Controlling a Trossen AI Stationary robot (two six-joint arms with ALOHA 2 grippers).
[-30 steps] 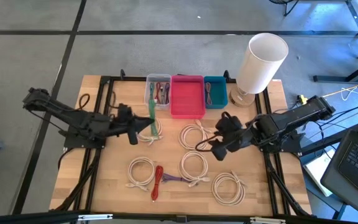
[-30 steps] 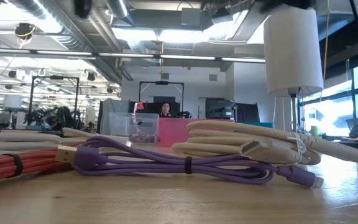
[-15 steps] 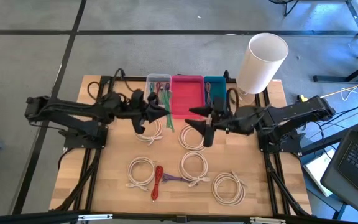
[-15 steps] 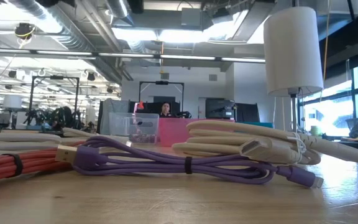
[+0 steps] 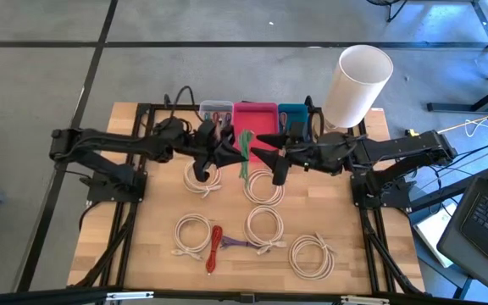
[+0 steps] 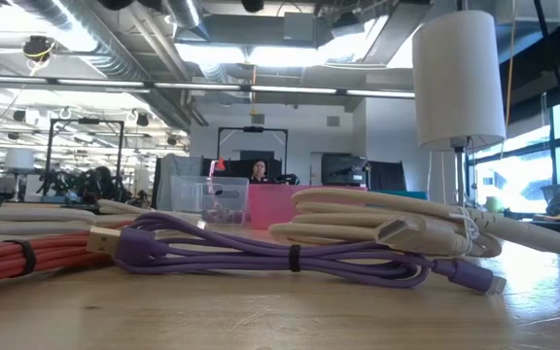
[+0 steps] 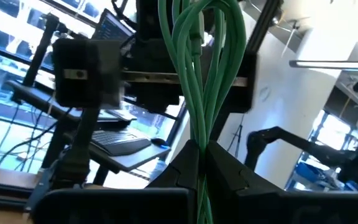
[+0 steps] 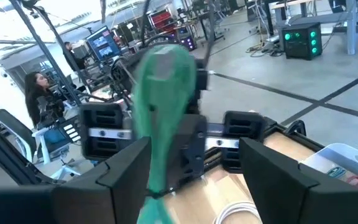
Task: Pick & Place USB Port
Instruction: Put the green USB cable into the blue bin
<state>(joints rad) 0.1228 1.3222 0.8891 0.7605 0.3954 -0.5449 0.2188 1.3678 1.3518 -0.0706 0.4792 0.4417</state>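
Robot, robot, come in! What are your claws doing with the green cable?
Left gripper shut on green cable, held up in front of the pink bin. Right gripper open, facing it, not touching. The cable hangs between them.

The green cable runs off the left wrist view's top and bottom edges.

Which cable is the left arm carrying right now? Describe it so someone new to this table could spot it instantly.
Start at the pink tray at the back of the table, between the clear bin and the teal bin. Just in front of it, between the two arms, the left gripper pinches a bundled green cable. It is the only green one, held up; the white coils lie flat.
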